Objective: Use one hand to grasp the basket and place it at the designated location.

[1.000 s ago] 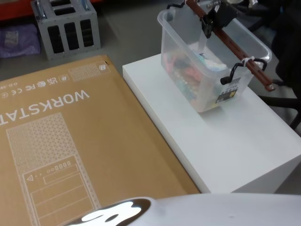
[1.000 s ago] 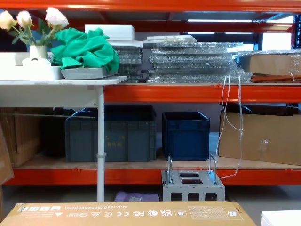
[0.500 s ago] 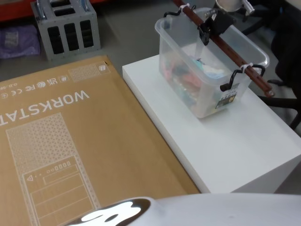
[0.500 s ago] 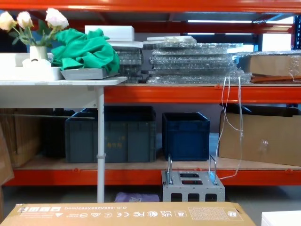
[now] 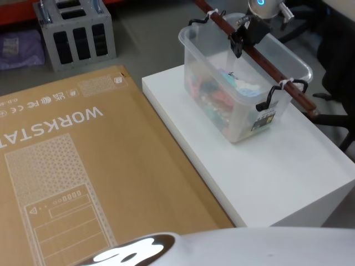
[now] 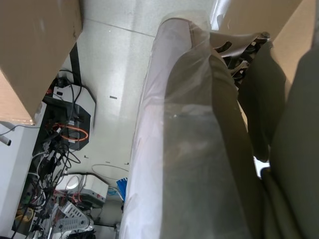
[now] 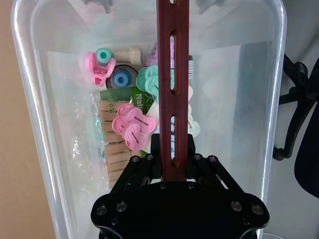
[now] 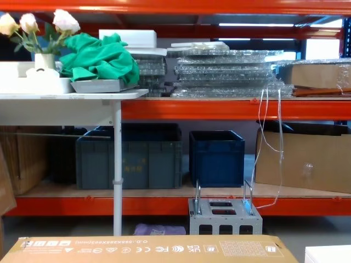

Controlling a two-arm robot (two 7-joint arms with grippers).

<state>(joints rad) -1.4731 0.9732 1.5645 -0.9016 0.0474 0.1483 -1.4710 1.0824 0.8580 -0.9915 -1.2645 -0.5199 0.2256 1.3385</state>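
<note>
The basket [image 5: 217, 83] is a translucent white tub with small coloured items inside, over the far part of the white table [image 5: 266, 172]. Its reddish-brown bar handle [image 5: 267, 62] runs diagonally above the rim. My right gripper [image 5: 239, 43] comes in from the far side and is shut on the handle near its middle. The right wrist view looks down on the basket [image 7: 60, 134]: the black right gripper [image 7: 173, 158] clamps the slotted handle [image 7: 173, 59]. I cannot tell whether the tub's base touches the table. The left wrist view looks at the floor beside my body.
A large flat cardboard box [image 5: 77, 166] lies left of the table, level with it. A grey metal crate [image 5: 75, 30] stands on the floor behind it. A black office chair [image 5: 338, 61] is on the right. Shelves with dark blue crates [image 8: 216, 156] face me.
The basket, held by my right gripper, has shifted to the left and slightly nearer over the white table. The grip on the handle is unchanged.
</note>
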